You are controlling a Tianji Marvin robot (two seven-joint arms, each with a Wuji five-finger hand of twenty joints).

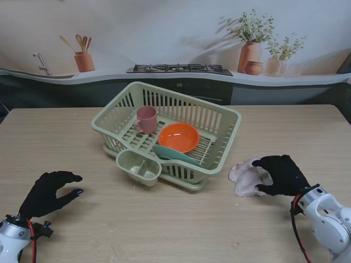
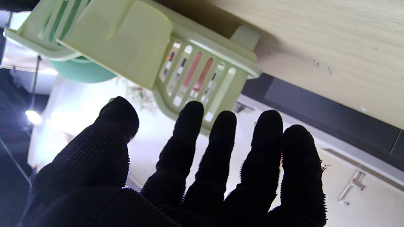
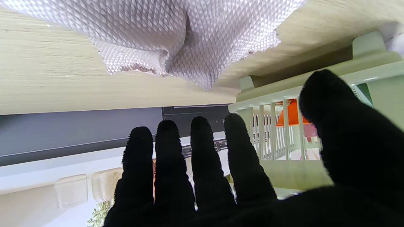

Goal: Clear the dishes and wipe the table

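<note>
The left hand (image 1: pixel 48 192) is held well above the tabletop (image 1: pixel 164 230) with its fingers (image 2: pixel 189 132) spread and nothing held; the rack's small cutlery cup (image 1: pixel 139 166) stands well ahead of the fingertips.

Next comes the green dish rack (image 1: pixel 222 118), already holding a pink cup (image 1: pixel 146 119), an orange bowl (image 1: pixel 178 137) and a teal plate (image 1: pixel 175 156), so the dishes look cleared and wiping is what remains.

The wiping cloth (image 1: pixel 247 176) lies crumpled on the tabletop just beside the rack's right corner. The right hand (image 1: pixel 282 174) is over its right edge with fingers (image 3: pixel 202 148) extended and apart, closed on nothing; whether they touch the cloth I cannot tell. In the right wrist view the cloth (image 3: pixel 189 37) lies just beyond the fingertips.

The cloth looks light, soft and limp, with a waffle weave that should grip well. It will bunch rather than slide, so pressing flat across its middle, or pinching a raised fold, seems best.
</note>
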